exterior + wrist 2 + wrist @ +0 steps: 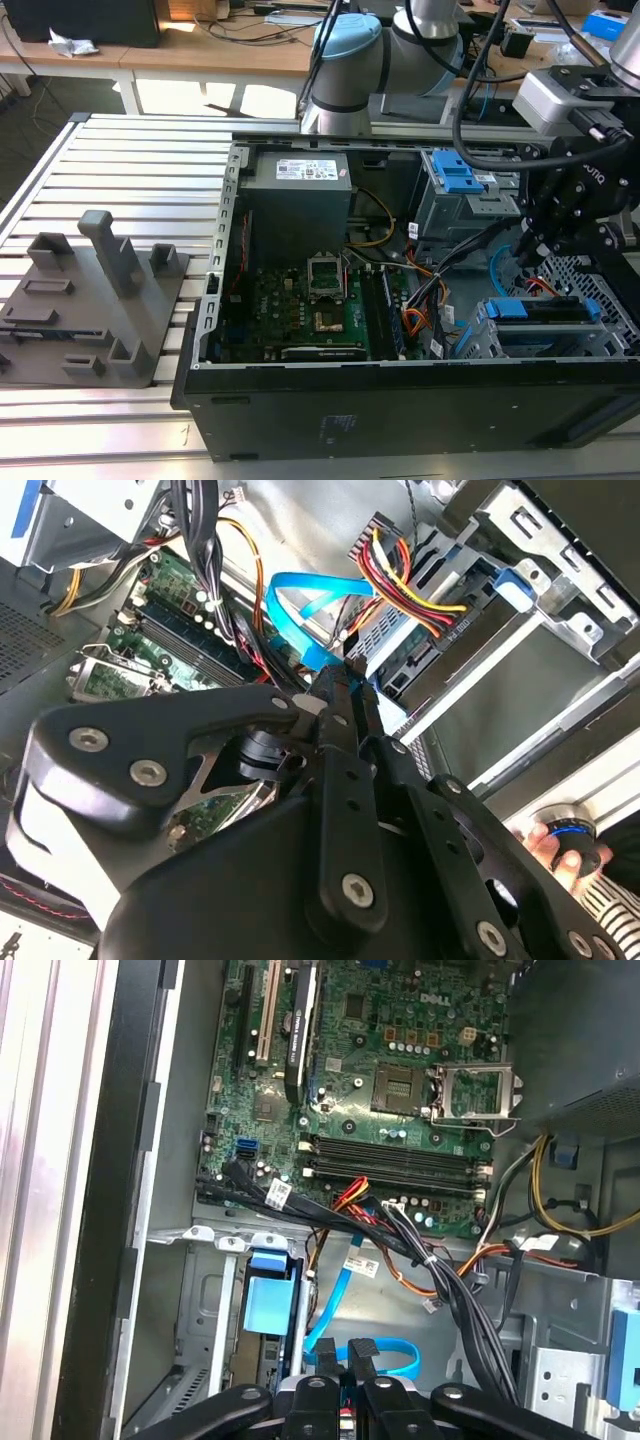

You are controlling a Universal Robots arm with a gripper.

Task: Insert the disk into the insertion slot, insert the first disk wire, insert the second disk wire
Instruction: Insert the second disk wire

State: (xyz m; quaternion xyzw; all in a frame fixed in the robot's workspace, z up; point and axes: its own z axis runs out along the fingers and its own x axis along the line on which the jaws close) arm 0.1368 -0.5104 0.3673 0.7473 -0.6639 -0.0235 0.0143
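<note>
The disk (540,311), silver in a bright blue carrier, lies inside the grey insertion slot (482,340) at the case's front corner on the exterior view's right. Its blue carrier end (270,1305) also shows in the first wrist view. My black gripper (528,258) hangs just above the disk's rear end. Its fingertips (338,685) are pressed together on the connector of a flat blue disk wire (300,588), which loops away from them. In the first wrist view the same blue wire (385,1352) curls beside the gripper (346,1352). A red, yellow and black power wire bundle (415,585) runs to the disk's rear.
The case holds a green motherboard (300,300), a grey power supply (300,200) and a taller cage with blue latches (455,185). Black cable bundles (450,1290) cross near the bay. A grey fixture plate (90,310) lies on the slatted table. A hand (555,845) holds a knob outside the case.
</note>
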